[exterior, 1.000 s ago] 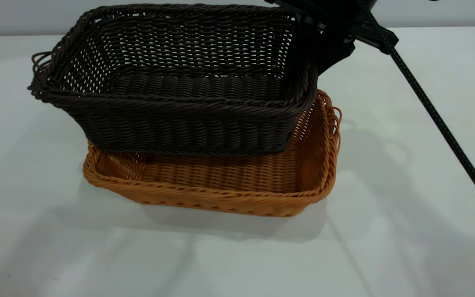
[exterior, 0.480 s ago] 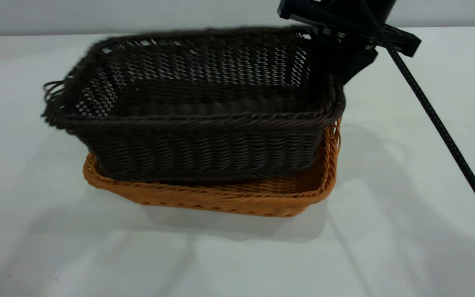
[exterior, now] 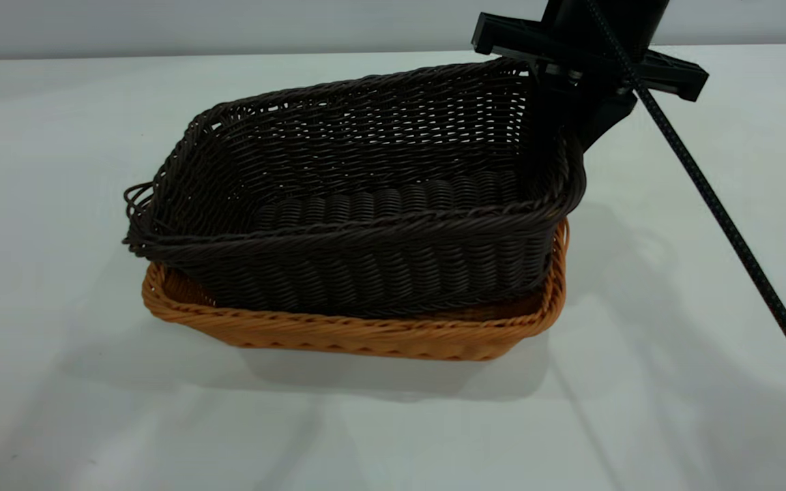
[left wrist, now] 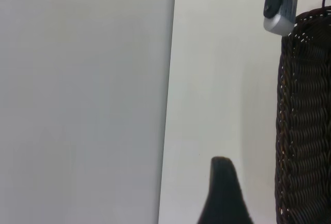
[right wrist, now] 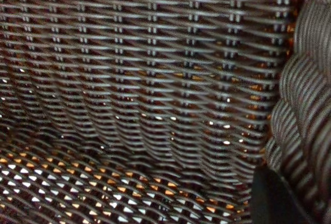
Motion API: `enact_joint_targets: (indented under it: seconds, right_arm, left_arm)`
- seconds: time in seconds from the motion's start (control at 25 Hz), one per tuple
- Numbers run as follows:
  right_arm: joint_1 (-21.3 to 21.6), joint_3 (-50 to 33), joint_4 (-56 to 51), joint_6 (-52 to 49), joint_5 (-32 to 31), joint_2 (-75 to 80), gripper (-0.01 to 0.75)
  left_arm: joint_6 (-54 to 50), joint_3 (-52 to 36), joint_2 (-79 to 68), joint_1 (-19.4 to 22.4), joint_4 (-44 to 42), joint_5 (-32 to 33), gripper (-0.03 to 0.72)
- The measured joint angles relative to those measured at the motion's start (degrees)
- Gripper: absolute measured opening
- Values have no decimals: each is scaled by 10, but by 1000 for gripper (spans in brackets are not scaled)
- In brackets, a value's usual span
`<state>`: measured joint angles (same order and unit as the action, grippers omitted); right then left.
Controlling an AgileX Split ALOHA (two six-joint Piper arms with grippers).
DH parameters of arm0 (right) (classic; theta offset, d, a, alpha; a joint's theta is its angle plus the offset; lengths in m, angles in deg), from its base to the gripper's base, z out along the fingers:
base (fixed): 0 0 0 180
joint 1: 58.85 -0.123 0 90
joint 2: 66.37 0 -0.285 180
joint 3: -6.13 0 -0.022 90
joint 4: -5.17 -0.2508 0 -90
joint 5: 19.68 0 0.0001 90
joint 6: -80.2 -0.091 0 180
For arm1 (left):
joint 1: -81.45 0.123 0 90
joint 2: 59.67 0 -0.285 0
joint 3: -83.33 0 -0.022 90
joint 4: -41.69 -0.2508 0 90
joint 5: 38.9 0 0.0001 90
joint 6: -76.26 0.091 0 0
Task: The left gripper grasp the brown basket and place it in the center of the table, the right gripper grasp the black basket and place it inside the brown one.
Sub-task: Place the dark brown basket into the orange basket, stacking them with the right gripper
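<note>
At the centre of the exterior frame, the brown basket (exterior: pixel 359 334) rests flat on the white table (exterior: pixel 673 286). The black basket (exterior: pixel 366 225) sits inside it, tilted: its left end is down within the brown rim, while its right end is raised, at the upper right of the frame. The left loop handle of the black basket projects past the brown basket's left edge.

The right claw (exterior: pixel 557 119) comes down from the upper right of the frame and is clamped on the raised right end wall of the black basket (one finger inside the wall, the other outside). A black braided cable (exterior: pixel 720 211) runs from the arm diagonally to the right edge of the frame.

In the right wrist view, the woven inner wall of the black basket (right wrist: pixel 145 89) fills the frame; orange-tan weave shows through its gaps along the lower part. A dark claw finger (right wrist: pixel 274 198) lies at the lower right, against the braided rim.

In the left wrist view, the left claw finger (left wrist: pixel 222 193) appears at the lower centre, over bare table (left wrist: pixel 217 79) and apart from the black basket (left wrist: pixel 305 131) at the right edge. Whether the left claw is apart or together cannot be told.
</note>
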<state>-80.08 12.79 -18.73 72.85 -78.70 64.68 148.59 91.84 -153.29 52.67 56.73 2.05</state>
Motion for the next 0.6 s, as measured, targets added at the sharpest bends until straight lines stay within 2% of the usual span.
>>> enact_joint_targets:
  seconds: [0.28,0.4,0.48,0.6]
  right_arm:
    - [0,8,41,17,18,0,89]
    - [0,8,51,20,18,0,118]
    - [0,8,58,24,16,0,174]
    - [0,8,67,45,5,-4,330]
  left_arm:
    - [0,0,0,0,0,0,466]
    - [0,0,0,0,0,0,466]
    - [0,0,0,0,0,0,466]
    - [0,0,0,0,0,0,466]
